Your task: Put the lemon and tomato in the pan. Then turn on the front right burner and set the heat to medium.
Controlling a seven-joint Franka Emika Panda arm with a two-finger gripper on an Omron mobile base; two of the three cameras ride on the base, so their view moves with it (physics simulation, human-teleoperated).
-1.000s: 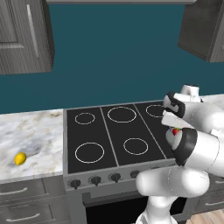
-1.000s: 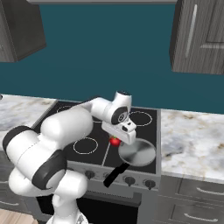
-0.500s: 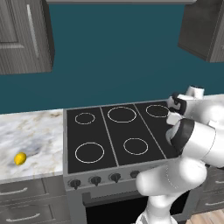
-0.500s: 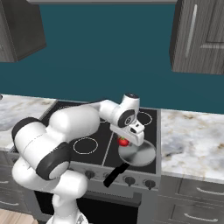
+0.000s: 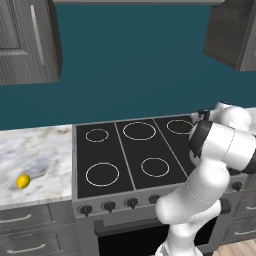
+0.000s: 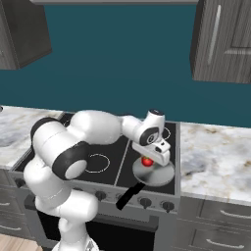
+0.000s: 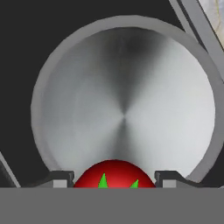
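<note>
The small glossy red tomato [image 7: 114, 174] is being gripped between the fingers of the two-finger gripper [image 6: 156, 155] and hung directly above the shallow round grey metal pan [image 7: 124, 105], presumably for release inside. The small yellow oval lemon [image 5: 22, 181] is being left on the marble counter [image 5: 40, 155], well apart.

This is a home kitchen, rendered rather than filmed. A black glass cooktop [image 5: 132, 155] with white burner rings sits in a grey range with a row of dark knobs [image 5: 110, 205] along its front, flanked by a marble-patterned worktop [image 5: 35, 160] over grey drawers [image 5: 30, 215] with bar handles. Dark grey wall cupboards [image 6: 223, 41] hang against a teal back wall [image 5: 130, 65], a grey frying pan [image 6: 156, 172] rests on the cooktop, and a lemon [image 5: 22, 181] lies on the worktop.
</note>
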